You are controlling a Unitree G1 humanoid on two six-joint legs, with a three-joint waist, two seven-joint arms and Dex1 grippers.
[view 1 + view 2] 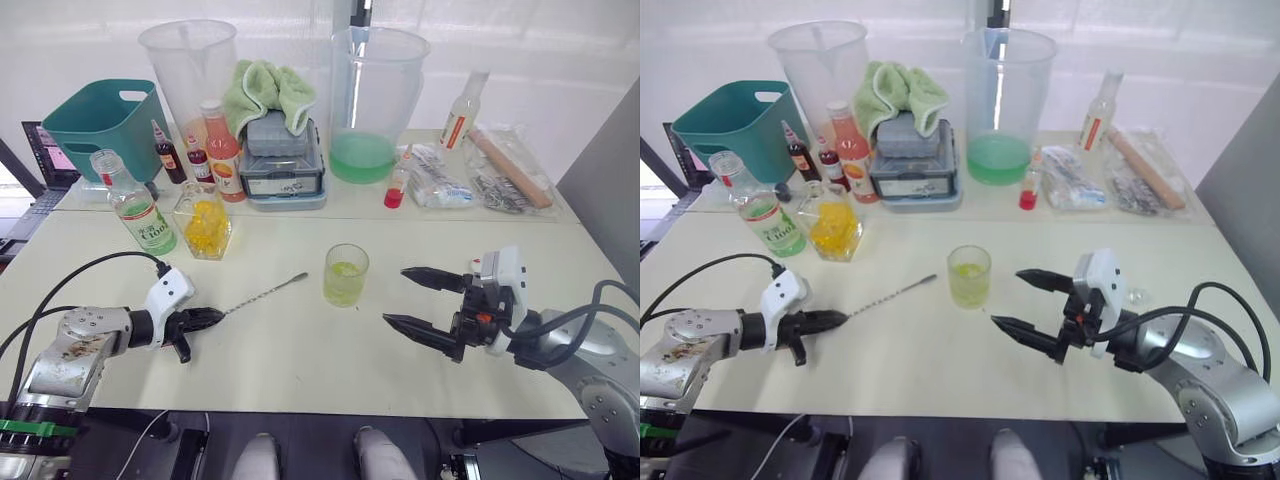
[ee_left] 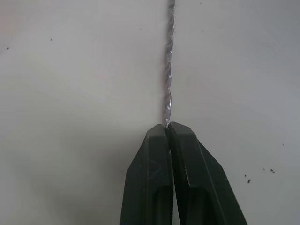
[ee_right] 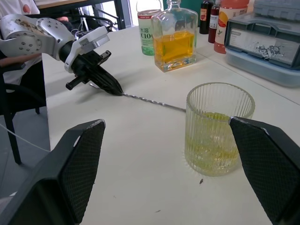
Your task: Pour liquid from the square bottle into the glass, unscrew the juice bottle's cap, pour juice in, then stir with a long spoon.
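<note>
The glass (image 1: 346, 275) stands mid-table with a little yellow-green liquid in it. From just left of the glass, the long spoon (image 1: 265, 293) lies flat on the table and runs toward my left gripper (image 1: 215, 316), which is shut on its near end (image 2: 168, 117). My right gripper (image 1: 394, 295) hovers open just right of the glass, and the right wrist view has the glass (image 3: 219, 126) between its fingers but farther out. The square bottle (image 1: 204, 225) of yellow liquid and the juice bottle (image 1: 135, 205), its neck bare, stand at the back left. The cap lies on the table by my right gripper.
Along the back stand a teal bin (image 1: 100, 120), two big clear pitchers (image 1: 190, 65), one holding green liquid (image 1: 365, 155), an orange-pink bottle (image 1: 222, 155), small dark bottles (image 1: 170, 155), and a grey box (image 1: 282, 160) under a green cloth. Packets (image 1: 500, 170) lie at back right.
</note>
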